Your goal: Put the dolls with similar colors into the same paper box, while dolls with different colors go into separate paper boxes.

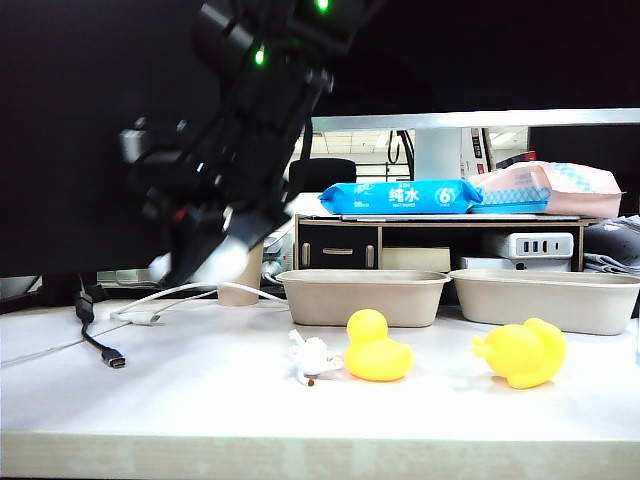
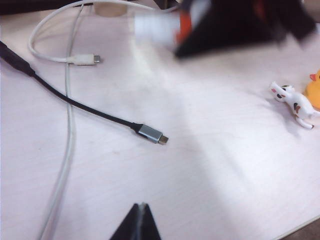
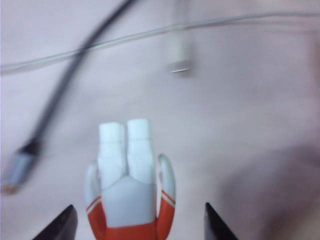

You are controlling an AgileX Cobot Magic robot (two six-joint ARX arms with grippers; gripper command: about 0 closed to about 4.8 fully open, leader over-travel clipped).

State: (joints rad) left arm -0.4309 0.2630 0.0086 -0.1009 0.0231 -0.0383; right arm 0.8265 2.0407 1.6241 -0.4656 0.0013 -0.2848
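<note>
My right gripper (image 1: 205,265) reaches across to the left of the exterior view and hangs above the table, shut on the white oval toy with an orange end (image 1: 225,260). In the right wrist view that toy (image 3: 129,185) sits between the two dark fingertips of the right gripper (image 3: 140,222). Two yellow ducks (image 1: 375,348) (image 1: 522,352) and a tiny white figurine (image 1: 312,357) rest on the table in front of two beige paper boxes (image 1: 362,297) (image 1: 545,300). The left gripper (image 2: 141,209) is shut and empty, low over the table, far from the figurine (image 2: 295,104).
A white cable (image 1: 190,292) and a black cable with a metal plug (image 2: 150,134) lie on the left of the table. A paper cup (image 1: 243,288) stands behind the held toy. A shelf with wipe packs (image 1: 400,197) is behind the boxes.
</note>
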